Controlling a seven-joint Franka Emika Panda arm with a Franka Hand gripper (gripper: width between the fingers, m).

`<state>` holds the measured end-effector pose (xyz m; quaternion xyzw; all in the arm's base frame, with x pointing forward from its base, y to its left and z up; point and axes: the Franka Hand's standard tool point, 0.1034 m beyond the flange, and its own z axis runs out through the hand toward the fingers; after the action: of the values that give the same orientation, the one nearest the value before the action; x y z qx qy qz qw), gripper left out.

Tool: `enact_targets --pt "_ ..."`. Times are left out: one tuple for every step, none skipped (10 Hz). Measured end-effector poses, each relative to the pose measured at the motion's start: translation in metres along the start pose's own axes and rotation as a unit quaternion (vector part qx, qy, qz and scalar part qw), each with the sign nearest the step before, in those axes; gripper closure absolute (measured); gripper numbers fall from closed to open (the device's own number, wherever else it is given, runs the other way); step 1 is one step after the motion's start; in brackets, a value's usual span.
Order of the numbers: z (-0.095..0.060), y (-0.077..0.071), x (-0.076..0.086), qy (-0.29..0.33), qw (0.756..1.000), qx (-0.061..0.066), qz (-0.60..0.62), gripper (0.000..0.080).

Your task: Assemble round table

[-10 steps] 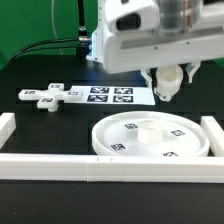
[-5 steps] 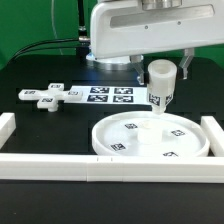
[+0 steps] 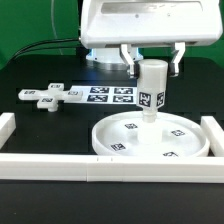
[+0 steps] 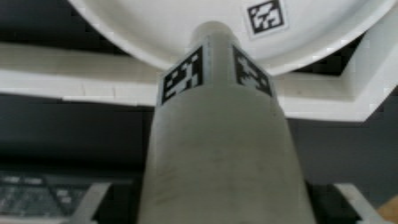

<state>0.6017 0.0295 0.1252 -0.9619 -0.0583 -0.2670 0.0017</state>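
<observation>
Post now upright over the disc

We hold the post point(image 3: 152, 88) in the gripper point(image 3: 152, 62), jaws clamped on it; it has swung from tilted to vertical above the disc point(image 3: 120, 141) centre, ready to seat

Post point(image 3: 152, 88) top visible between jaws

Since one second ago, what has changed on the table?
The end effector turned the post from tilted to upright and brought it over the middle of the round disc, toward the exterior view's left. The disc, the cross-shaped piece and the marker board stayed put.
</observation>
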Motion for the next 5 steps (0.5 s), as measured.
enact_targets --pt "0.002 -0.001 -0.002 -0.017 1.000 0.005 0.001 0.0390" --pt "0.001 -0.001 0.000 -0.015 1.000 0.004 0.001 0.0390" --pt "0.001 -0.001 -0.004 -0.016 1.000 0.004 0.001 0.0390" --pt "0.000 -0.001 -0.012 -0.019 1.000 0.003 0.001 0.0390" --pt "-0.002 -0.006 -0.019 -0.023 1.000 0.005 -0.001 0.0390"
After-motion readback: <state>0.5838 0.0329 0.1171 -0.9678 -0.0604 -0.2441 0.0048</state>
